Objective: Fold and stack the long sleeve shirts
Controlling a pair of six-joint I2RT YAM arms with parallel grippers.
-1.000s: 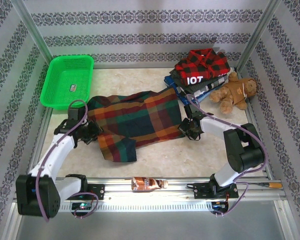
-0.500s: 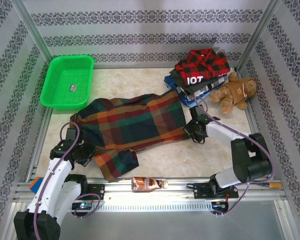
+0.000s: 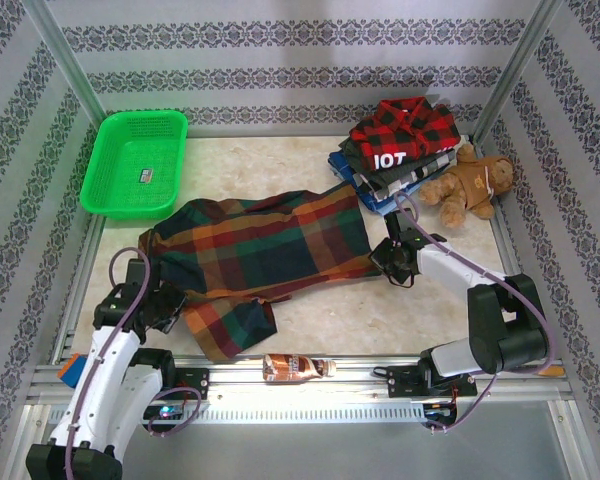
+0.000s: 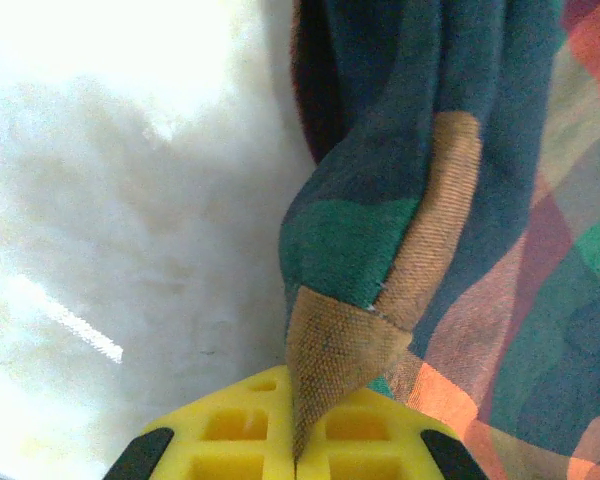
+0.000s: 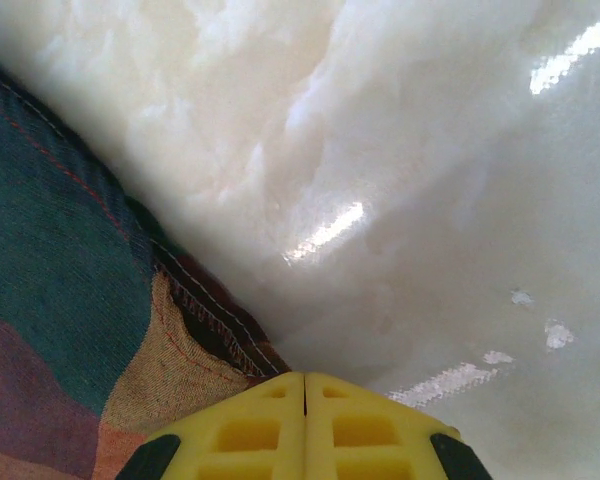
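Note:
The large plaid long sleeve shirt (image 3: 270, 245) lies spread across the middle of the table, one end folded under near the front. My left gripper (image 3: 170, 305) is at the shirt's near-left end. Its yellow fingers (image 4: 230, 430) are shut on a pinched orange fold of the shirt (image 4: 460, 200). My right gripper (image 3: 388, 260) sits at the shirt's right corner. There its fingers (image 5: 370, 430) are pressed together, and the stitched hem (image 5: 195, 335) runs in to their tips. Other folded long sleeve shirts (image 3: 400, 145) are piled at the back right, a red-black check one on top.
A brown teddy bear (image 3: 472, 185) leans beside the pile at the right wall. A green basket (image 3: 135, 160) stands at the back left. A brown bottle (image 3: 298, 367) lies on the front rail between the arm bases. Bare marble shows to the right of the hem (image 5: 430, 200).
My left gripper has drawn back toward the near left with the shirt's end, stretching the shirt out wider. The right gripper has shifted slightly right with the hem.

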